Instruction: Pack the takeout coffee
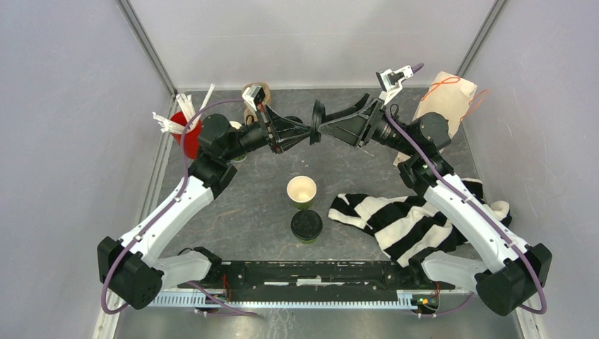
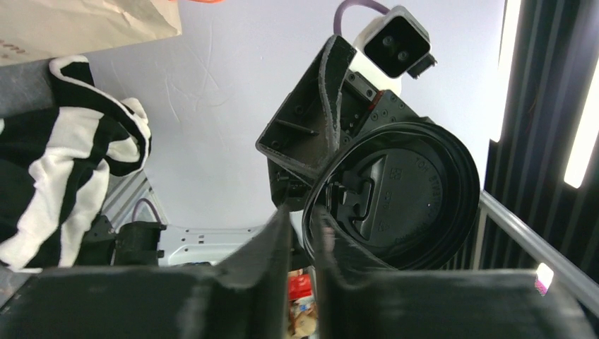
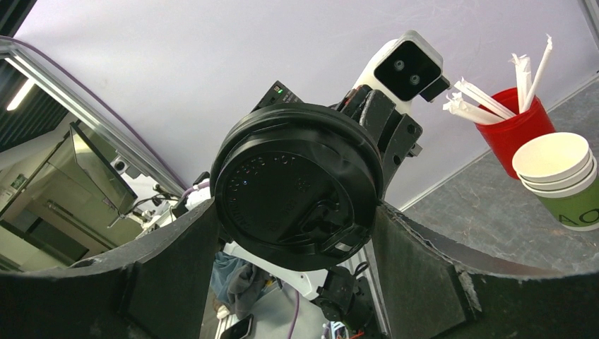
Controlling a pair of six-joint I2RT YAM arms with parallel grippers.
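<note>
Black lid (image 3: 297, 176) midair — right pincer (image 3: 295, 208) clamps rim edges.

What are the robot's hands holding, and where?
A black lid: its rim sits inside the left gripper, its sides inside the right gripper. Which one grips, I cannot tell.

open cup (image 1: 301, 191) behind lidded cup (image 1: 306, 226), seemingly touching, cloth (image 1: 402, 215) right

Embossed lettering on black lid (image 2: 406, 191) illegible; print on green cup (image 3: 569, 209) cut off.
</note>
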